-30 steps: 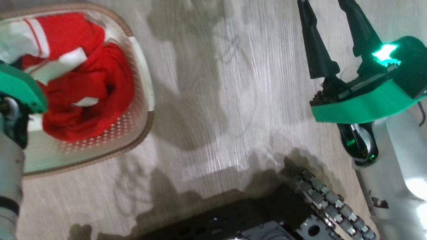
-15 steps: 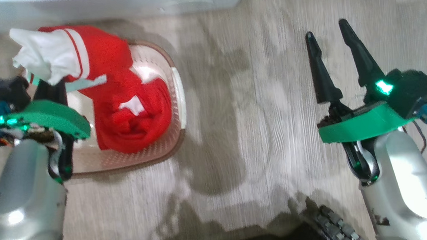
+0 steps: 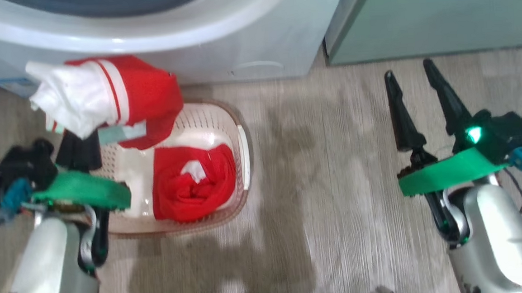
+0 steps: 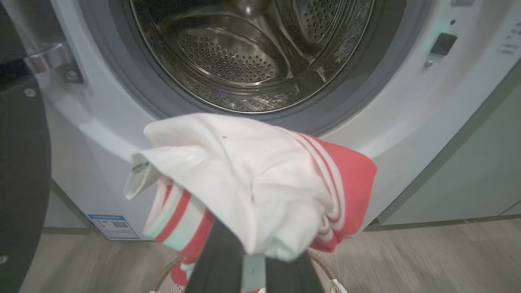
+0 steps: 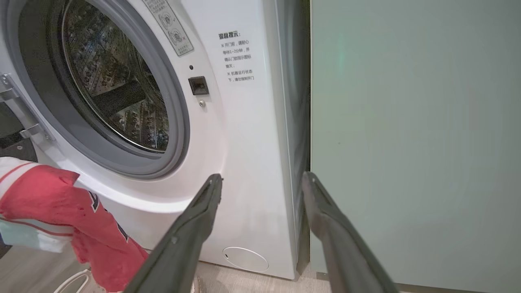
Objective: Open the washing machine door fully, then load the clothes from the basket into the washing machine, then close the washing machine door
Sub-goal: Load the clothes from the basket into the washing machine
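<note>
Fabric is what we handle here: the clothes are soft, light and limp, so they sag and trail from wherever we pinch them and give no firm edge. Our left gripper (image 4: 253, 260) is closed narrow on one red-and-white garment (image 3: 104, 99), bunched over the fingers and hanging above the basket (image 3: 243, 152), just below the mouth of the washing machine (image 3: 237, 53). A hold on a gathered fold looks sound to us. A loose sleeve could snag on the grey gasket (image 4: 350, 101) as it passes, so we judge it wise to lift high and push deep into the drum (image 4: 244, 53).

A second red garment (image 3: 195, 186) lies crumpled in the basket on the floor. We would take it at the thick middle of the heap, not at a thin edge. The washing machine door (image 4: 20, 162) stands swung aside at the left. Our right gripper (image 3: 408, 67) is spread wide and holds nothing, out over the floor near the pale green cabinet (image 5: 407, 142).

As for writing, a printed notice in Chinese characters (image 5: 238, 57) sits beside the door latch, too small for us to read with confidence. A pictogram sticker (image 5: 171, 24) sits above it, and a blue label (image 4: 108, 226) with a square code is at the machine's foot. The garment's small tag (image 4: 140, 167) carries print that we cannot read.
</note>
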